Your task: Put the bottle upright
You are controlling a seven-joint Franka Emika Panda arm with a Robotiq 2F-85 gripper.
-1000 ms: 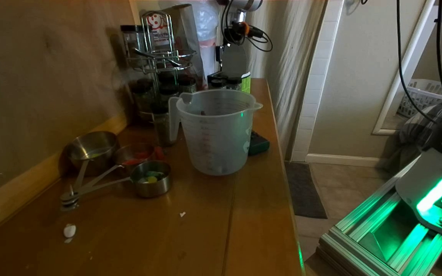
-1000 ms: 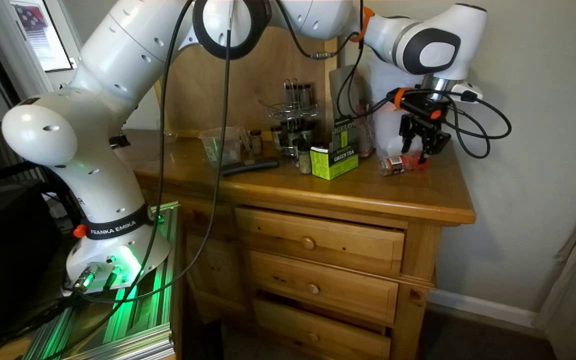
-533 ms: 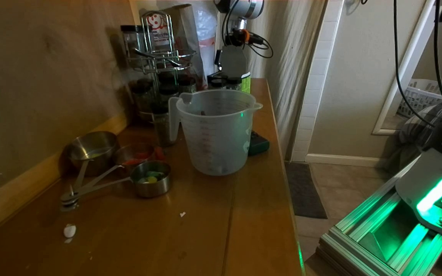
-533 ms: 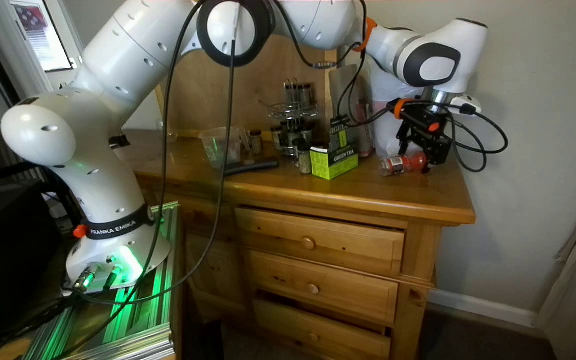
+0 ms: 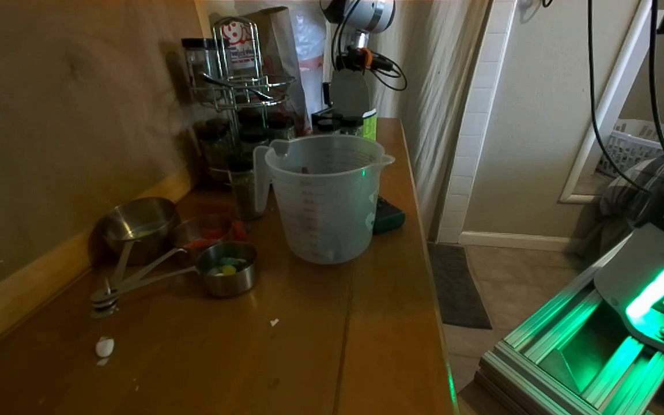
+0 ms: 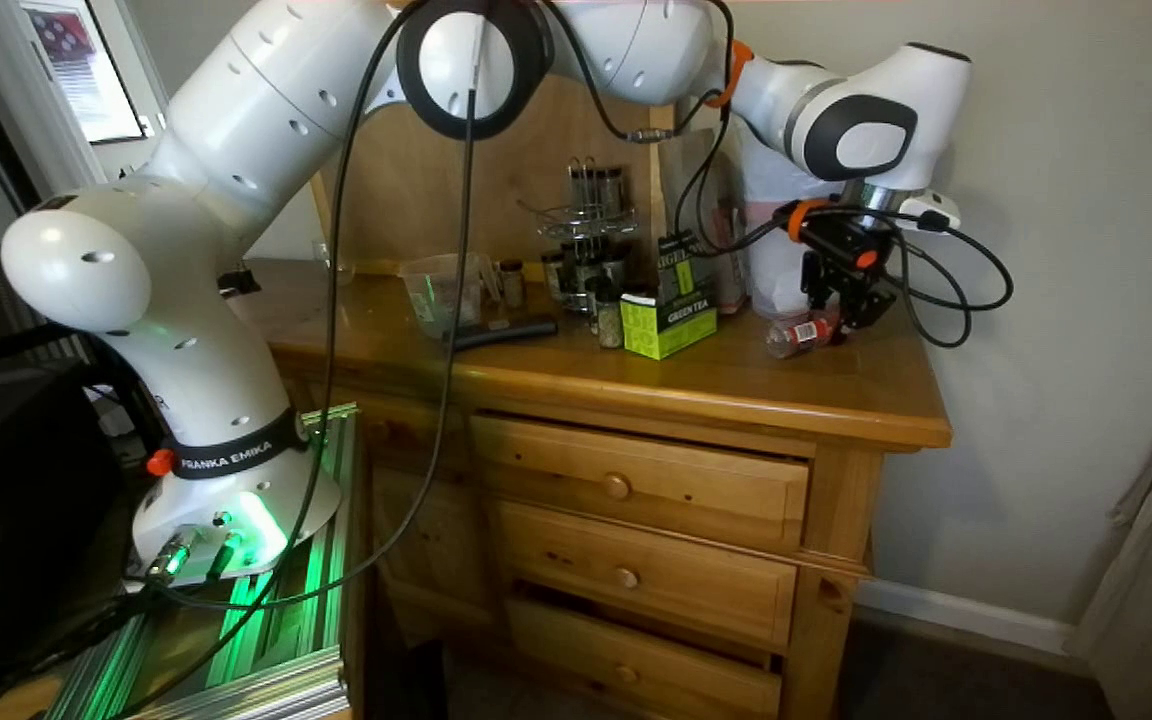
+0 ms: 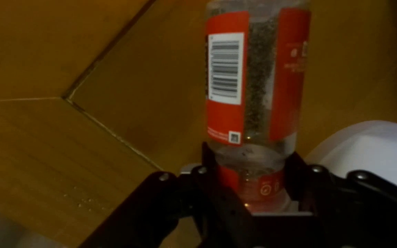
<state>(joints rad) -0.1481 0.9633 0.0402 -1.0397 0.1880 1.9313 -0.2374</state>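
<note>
The bottle is a clear spice bottle with a red label, lying on its side near the right end of the wooden dresser top. My gripper is over the bottle's far end, a finger on each side. In the wrist view the bottle shows its barcode and dark grains inside. The fingers of the gripper press against both sides of its lower part, and its end lies between them. The bottle is hidden in the exterior view from along the dresser, where the gripper is mostly covered too.
A green tea box and a spice rack stand left of the bottle. A white wrapped object stands close behind it and shows at right in the wrist view. A measuring jug and metal cups stand farther along.
The gripper came down over the bottle and its fingers closed in on it. In the last half second the bottle turned slightly, and its clear end shifted a little right.
</note>
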